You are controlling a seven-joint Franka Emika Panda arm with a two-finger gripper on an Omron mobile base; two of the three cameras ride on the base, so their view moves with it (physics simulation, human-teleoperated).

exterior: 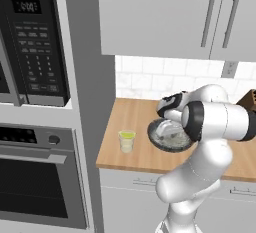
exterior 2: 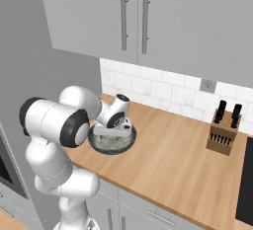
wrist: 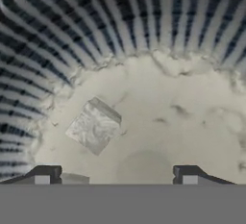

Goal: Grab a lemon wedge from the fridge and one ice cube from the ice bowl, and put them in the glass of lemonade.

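The ice bowl (wrist: pixel 144 31) is ribbed in dark blue-grey and pale stripes, its floor sandy and speckled — a pale, frosty ice cube (wrist: pixel 93 126) on it. The glass of lemonade (exterior: pixel 126 141) shows pale yellow, greenish on top. The desk (exterior 2: pixel 173 160) is warm honey wood — the knife block (exterior 2: pixel 225 130) brown with black handles.

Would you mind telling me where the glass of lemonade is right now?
The glass of lemonade stands on the wooden counter in the left base view, just left of the ice bowl, near the counter's left end.

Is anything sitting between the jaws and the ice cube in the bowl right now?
Nothing visible. In the hand view the pale, frosted ice cube lies on the speckled floor of the ribbed dark blue-grey bowl, just ahead of the open gripper, toward its left fingertip.
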